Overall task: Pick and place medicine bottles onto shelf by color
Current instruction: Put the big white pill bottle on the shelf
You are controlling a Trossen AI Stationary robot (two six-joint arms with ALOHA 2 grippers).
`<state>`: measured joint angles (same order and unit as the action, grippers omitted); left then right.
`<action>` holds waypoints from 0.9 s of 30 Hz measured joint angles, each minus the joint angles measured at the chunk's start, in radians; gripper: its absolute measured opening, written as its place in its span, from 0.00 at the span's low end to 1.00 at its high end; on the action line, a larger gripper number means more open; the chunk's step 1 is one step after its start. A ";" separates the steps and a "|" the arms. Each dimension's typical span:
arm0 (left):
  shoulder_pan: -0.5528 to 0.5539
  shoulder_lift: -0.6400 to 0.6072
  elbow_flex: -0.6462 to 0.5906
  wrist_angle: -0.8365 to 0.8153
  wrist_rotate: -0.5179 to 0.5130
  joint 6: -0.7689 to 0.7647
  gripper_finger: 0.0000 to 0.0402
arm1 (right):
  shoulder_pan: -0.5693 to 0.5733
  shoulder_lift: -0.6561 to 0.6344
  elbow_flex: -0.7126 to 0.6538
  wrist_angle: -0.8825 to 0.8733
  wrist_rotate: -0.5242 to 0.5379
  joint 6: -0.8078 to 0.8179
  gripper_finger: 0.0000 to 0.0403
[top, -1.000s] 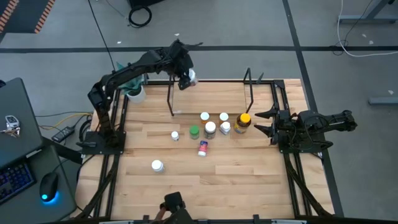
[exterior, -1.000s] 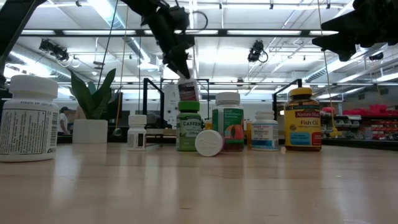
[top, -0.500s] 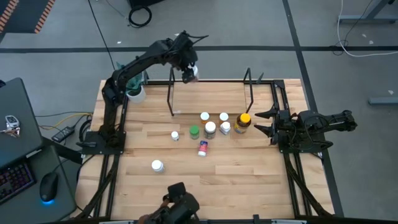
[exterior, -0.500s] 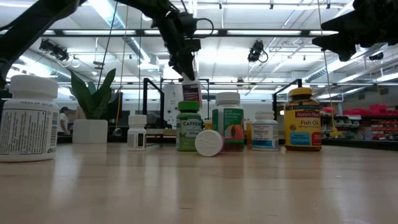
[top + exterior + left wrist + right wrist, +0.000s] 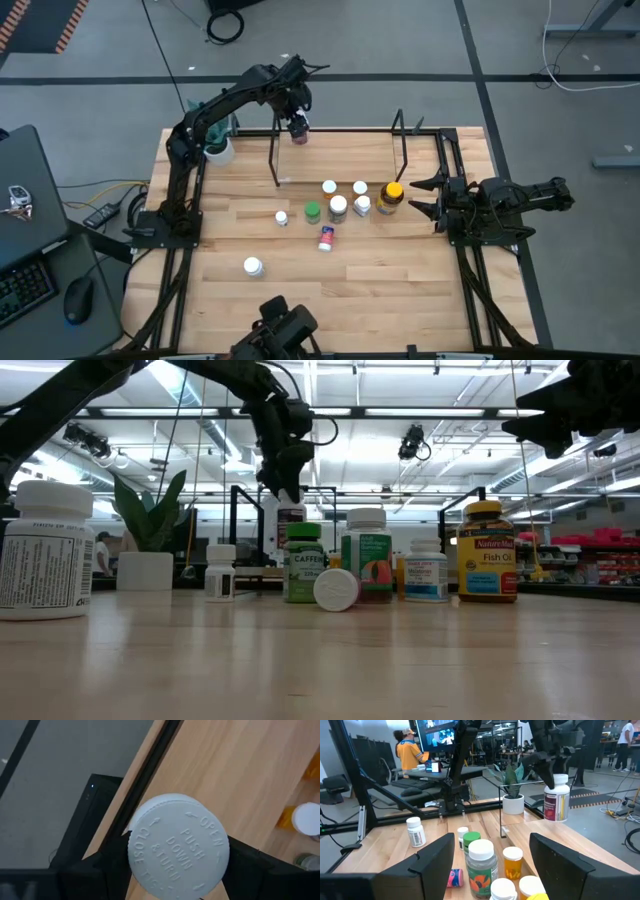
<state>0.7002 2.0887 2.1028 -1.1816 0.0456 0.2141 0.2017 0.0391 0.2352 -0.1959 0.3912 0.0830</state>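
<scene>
Since 1 s ago left hand (image 5: 296,127) carried white bottle (image 5: 298,131) lower over shelf (image 5: 275,150) at worktop (image 5: 300,290) rear edge. Low view: bottle hangs clamped, above green bottle (image 5: 303,563). Left wrist: cap between fingers (image 5: 107,865). Right wrist: right hand (image 5: 492,857) half-open, empty, facing cluster.
</scene>
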 joint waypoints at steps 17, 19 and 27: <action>-0.005 0.050 -0.001 -0.005 -0.029 -0.020 0.64 | 0.000 0.000 0.000 0.000 0.000 0.000 0.66; -0.003 0.052 -0.001 -0.006 -0.033 -0.006 0.64 | 0.000 0.000 0.000 0.000 0.000 0.000 0.66; -0.002 0.053 -0.001 -0.021 -0.038 0.026 0.67 | 0.000 0.000 0.000 0.000 0.000 0.000 0.66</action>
<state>0.6983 2.1414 2.1021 -1.2026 0.0074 0.2402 0.2017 0.0391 0.2352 -0.1959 0.3912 0.0830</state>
